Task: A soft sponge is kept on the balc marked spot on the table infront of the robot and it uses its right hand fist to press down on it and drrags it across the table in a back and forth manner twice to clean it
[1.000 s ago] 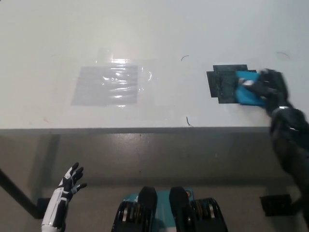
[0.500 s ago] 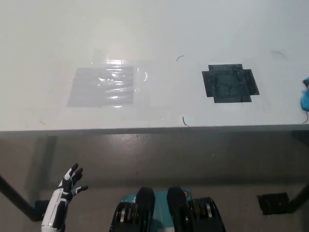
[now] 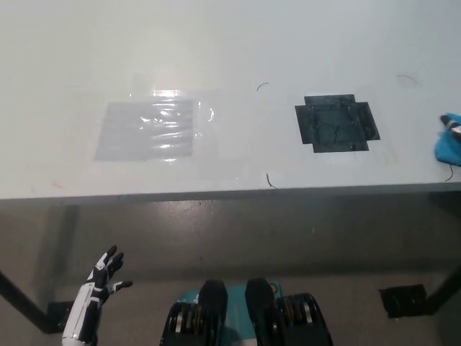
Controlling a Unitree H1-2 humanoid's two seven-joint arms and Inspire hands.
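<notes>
1. white table point(image 3: 216, 43) fills the upper half of the head view, its front edge running straight across the middle, with a grey-brown floor point(image 3: 216, 238) below it.
2. on the table's right part lies the black marked spot point(image 3: 336, 123), a dark cross-like patch of tape, bare on top.
3. to the left, well apart from the spot, a grey rectangular patch point(image 3: 148, 130) under shiny clear film catches a glare.
4. small dark squiggle marks sit on the tabletop, one near the front edge point(image 3: 269, 180) between the two patches.
5. the blue sponge point(image 3: 448, 146) shows only in part at the far right edge of the picture, right of the black marked spot and apart from it, close to the table's front edge.
6. the right hand shows only as a sliver at that right edge, touching the sponge's top; whether it is closed or not cannot be told.
7. the white left hand point(image 3: 104, 273) hangs at the lower left, below table level, fingers spread and holding nothing.
</notes>
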